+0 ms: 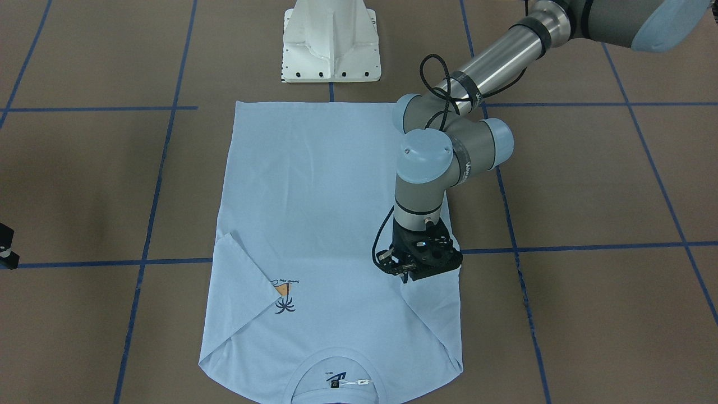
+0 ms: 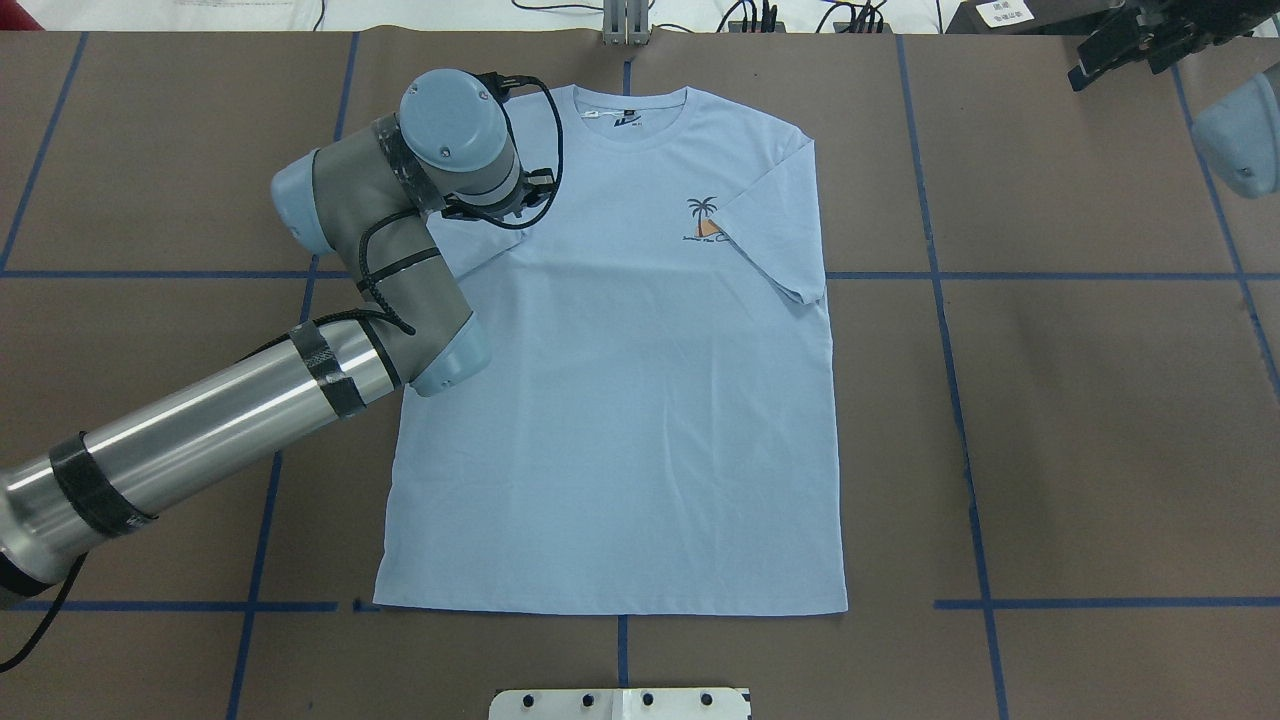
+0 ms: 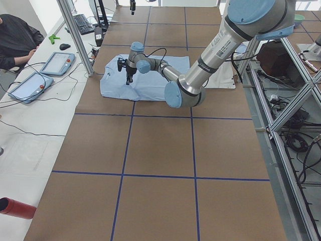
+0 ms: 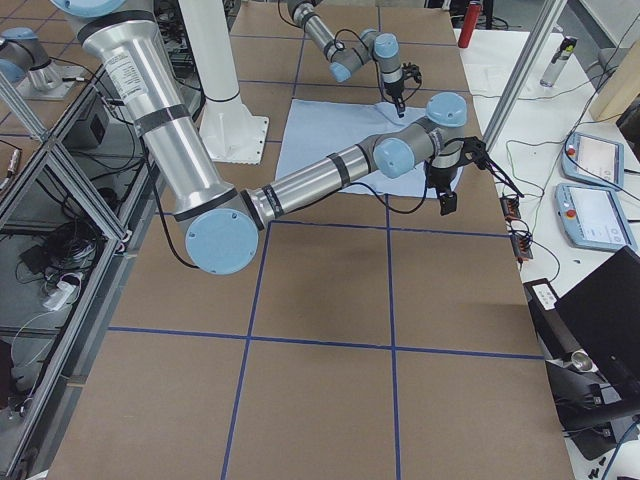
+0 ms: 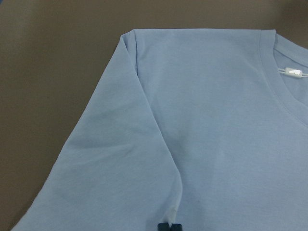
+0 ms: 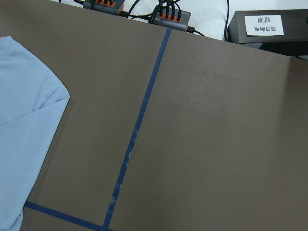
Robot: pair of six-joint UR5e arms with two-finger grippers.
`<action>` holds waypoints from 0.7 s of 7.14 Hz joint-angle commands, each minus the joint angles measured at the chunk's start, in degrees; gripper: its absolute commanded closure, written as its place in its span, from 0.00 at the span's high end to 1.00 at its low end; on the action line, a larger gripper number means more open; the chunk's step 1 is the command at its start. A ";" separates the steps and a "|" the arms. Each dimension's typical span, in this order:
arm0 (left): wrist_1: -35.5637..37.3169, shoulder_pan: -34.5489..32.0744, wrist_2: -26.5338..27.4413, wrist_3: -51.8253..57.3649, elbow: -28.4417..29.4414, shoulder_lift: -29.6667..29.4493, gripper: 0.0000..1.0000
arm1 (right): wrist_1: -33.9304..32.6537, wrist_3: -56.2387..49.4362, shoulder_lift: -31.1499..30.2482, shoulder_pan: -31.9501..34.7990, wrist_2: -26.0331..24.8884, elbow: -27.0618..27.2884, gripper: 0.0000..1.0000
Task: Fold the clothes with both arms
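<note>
- left gripper: fingertips pressed together at the hem of the folded-in sleeve; whether cloth lies between them, I cannot tell;
- right gripper: over the bare table, well apart from the shirt; fingers wide open;
- T-shirt: flat, print up, both sleeves folded inward.

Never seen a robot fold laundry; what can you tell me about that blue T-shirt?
The T-shirt is light blue, cotton-looking, with a ribbed round collar, dark neck label and small palm-tree chest print. It lies flat, face up, on the brown table, hem toward the white base, both sleeves folded inward. The left gripper's jaws seem to pinch one sleeve's edge.
</note>
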 commanded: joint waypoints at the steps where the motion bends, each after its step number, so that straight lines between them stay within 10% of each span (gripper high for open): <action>1: 0.52 0.01 -0.49 1.66 -4.75 1.61 1.00 | 0.09 8.04 0.01 -3.70 -0.71 2.52 1.00; 5: 0.53 0.27 -3.40 5.27 -30.14 19.26 1.00 | 0.09 41.33 -9.54 -25.64 -19.13 25.52 1.00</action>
